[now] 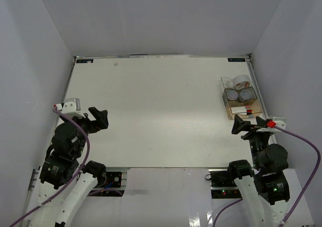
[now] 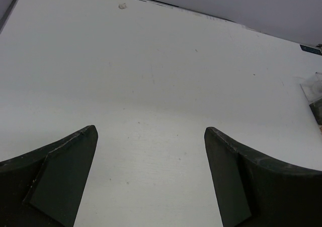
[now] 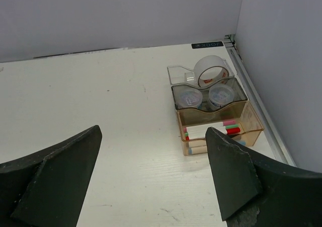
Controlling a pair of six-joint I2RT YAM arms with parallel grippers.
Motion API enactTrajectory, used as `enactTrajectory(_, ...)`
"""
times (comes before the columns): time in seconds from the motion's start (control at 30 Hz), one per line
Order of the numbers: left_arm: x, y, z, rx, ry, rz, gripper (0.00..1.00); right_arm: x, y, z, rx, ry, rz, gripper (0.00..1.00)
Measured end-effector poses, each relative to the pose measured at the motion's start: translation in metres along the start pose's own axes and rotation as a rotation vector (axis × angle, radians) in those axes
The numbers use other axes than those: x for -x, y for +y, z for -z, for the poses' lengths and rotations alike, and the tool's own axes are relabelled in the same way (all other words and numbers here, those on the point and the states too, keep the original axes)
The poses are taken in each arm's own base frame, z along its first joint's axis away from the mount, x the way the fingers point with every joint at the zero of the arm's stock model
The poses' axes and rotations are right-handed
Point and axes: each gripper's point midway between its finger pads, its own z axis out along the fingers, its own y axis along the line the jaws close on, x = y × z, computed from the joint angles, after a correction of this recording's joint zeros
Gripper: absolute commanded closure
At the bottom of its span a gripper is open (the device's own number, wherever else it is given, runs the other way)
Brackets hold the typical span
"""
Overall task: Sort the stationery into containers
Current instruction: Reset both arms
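Note:
The desk organiser (image 1: 254,98) stands at the table's far right, also in the right wrist view (image 3: 255,120). Its tan tray holds several white markers (image 3: 211,130) with pink, green and red caps. The grey middle compartment holds two small round clear tubs (image 3: 188,97). The clear back compartment holds a tape roll (image 3: 212,70), upright. My right gripper (image 1: 247,124) is open and empty, just in front of the organiser. My left gripper (image 1: 99,119) is open and empty at the left side of the table, far from the organiser, whose edge shows in the left wrist view (image 2: 315,93).
White walls close in the table on the left, back and right. A metal rail (image 3: 259,106) runs along the right edge beside the organiser. The table edge has black labels at the back corners (image 1: 236,60).

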Motion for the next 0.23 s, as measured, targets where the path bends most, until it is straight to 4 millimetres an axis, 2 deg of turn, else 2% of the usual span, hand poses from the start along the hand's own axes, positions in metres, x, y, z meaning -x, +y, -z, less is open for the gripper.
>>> enactTrajectory(0.23,-0.0002,0.0001,-0.0013,0.003,0.001,0.001,0.02,0.0022,-0.0002,0.0008,0.000,-0.011,0.001,0.10)
